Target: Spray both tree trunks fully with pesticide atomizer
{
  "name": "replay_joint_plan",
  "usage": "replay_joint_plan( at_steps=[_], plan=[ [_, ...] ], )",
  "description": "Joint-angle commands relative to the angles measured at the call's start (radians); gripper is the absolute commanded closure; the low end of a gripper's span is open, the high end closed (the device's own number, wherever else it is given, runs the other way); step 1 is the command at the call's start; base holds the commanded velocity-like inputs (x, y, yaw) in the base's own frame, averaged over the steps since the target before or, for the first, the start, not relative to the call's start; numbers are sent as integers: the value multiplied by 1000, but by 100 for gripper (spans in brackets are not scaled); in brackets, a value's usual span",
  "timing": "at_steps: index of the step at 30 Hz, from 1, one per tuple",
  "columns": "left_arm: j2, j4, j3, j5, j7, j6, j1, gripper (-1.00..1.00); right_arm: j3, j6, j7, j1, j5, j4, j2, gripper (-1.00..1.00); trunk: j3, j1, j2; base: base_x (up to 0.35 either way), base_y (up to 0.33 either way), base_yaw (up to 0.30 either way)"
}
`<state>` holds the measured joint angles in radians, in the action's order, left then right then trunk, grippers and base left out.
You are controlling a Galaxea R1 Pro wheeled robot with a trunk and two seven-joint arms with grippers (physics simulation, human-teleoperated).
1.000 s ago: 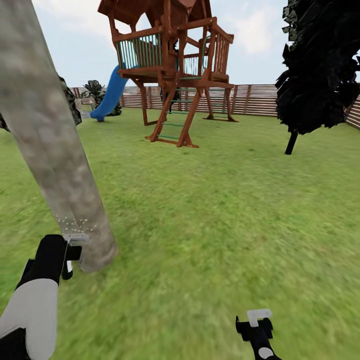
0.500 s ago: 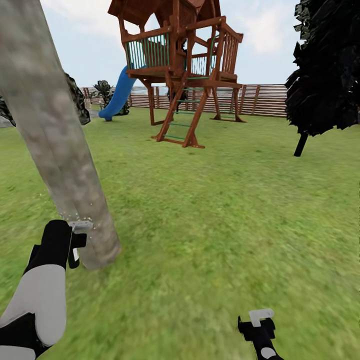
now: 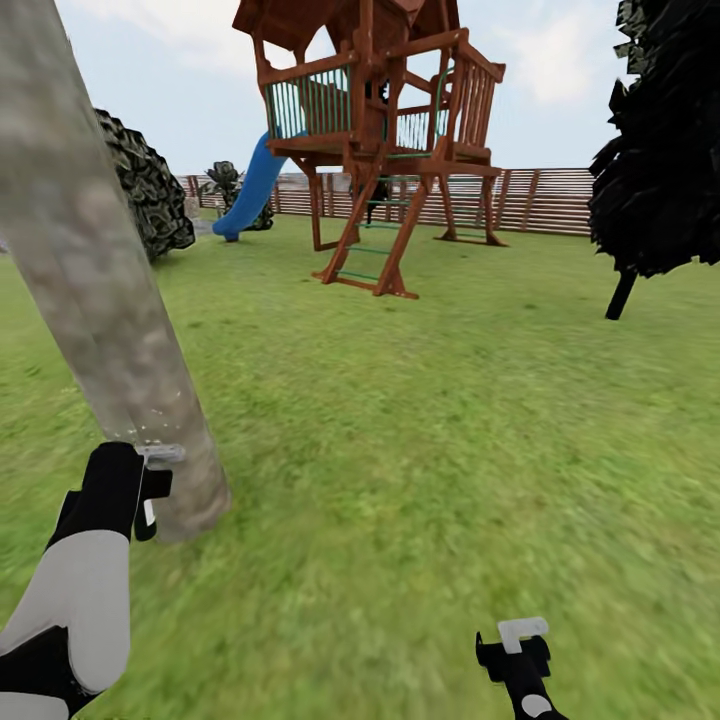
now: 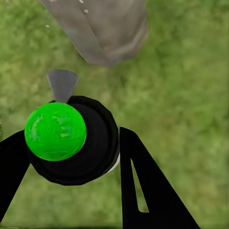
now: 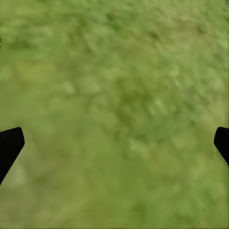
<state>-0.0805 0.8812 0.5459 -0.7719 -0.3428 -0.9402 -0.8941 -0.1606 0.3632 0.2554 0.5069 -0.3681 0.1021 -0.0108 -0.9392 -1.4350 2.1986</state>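
On my left, my left gripper (image 4: 71, 157) is closed around the pesticide atomizer (image 4: 71, 138), nozzle aimed at the base of the tree trunk (image 3: 100, 300) just beside it. Over the last second my view has swung, so the trunk and play tower (image 3: 375, 130) sit differently in frame, and the white pesticide (image 3: 155, 425) specks remain sparse, low on the bark. I judge most of this trunk is uncovered. On my right, my right gripper (image 5: 114, 143) hangs wide open and empty over the lawn (image 3: 450, 400).
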Motion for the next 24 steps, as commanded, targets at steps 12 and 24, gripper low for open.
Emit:
replay_joint_plan(
  at_steps=[12,24],
  plan=[
    [-5,-1,5,-15,-8,1,20,100,-7,3,2,1,-11,-1,0,-100,-1,0,0,168,-252,277],
    [4,1,2,-12,-8,1,22,100,-7,3,2,0,-11,-2,0,-100,-1,0,0,209,-215,163]
  ],
)
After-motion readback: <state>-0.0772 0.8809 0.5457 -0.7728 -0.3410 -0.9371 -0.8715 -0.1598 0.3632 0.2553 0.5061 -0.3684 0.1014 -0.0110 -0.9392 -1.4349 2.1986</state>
